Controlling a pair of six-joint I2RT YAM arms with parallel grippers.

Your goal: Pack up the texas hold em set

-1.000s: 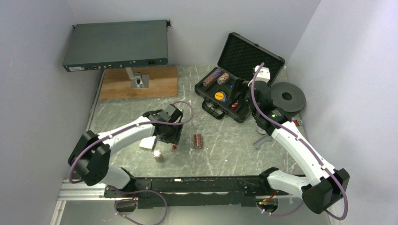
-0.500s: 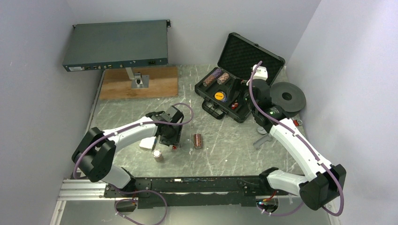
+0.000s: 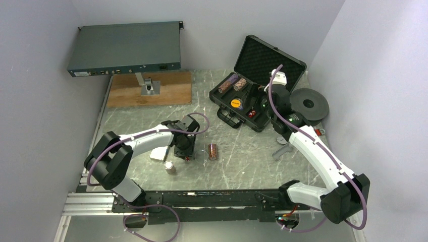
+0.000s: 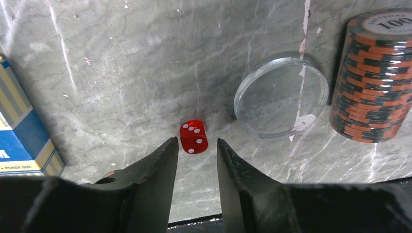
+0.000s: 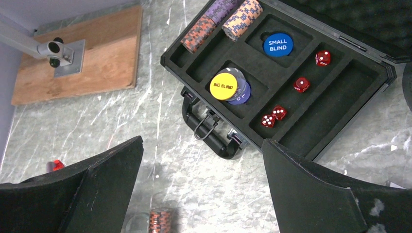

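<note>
A red die [image 4: 194,137] lies on the marble table just beyond the tips of my left gripper [image 4: 196,144], which is open and empty around nothing. Beside the die lie a clear disc [image 4: 280,99] and an orange-black chip stack [image 4: 375,75]; that stack also shows in the top view [image 3: 212,151]. A blue card box [image 4: 22,127] is at the left. The open black case [image 5: 357,80] holds chip stacks [image 5: 221,22], a yellow BIG BLIND button [image 5: 222,85], a blue SMALL BLIND button [image 5: 278,44] and several red dice [image 5: 301,84]. My right gripper [image 5: 201,151] is wide open above the table before the case.
A wooden board [image 3: 149,89] with a metal stand carrying a grey rack unit [image 3: 125,49] is at the back left. A black roll [image 3: 310,103] lies right of the case. A second small chip stack [image 3: 169,167] stands near the front left.
My left gripper has shifted down to the die. My right gripper has barely moved.
</note>
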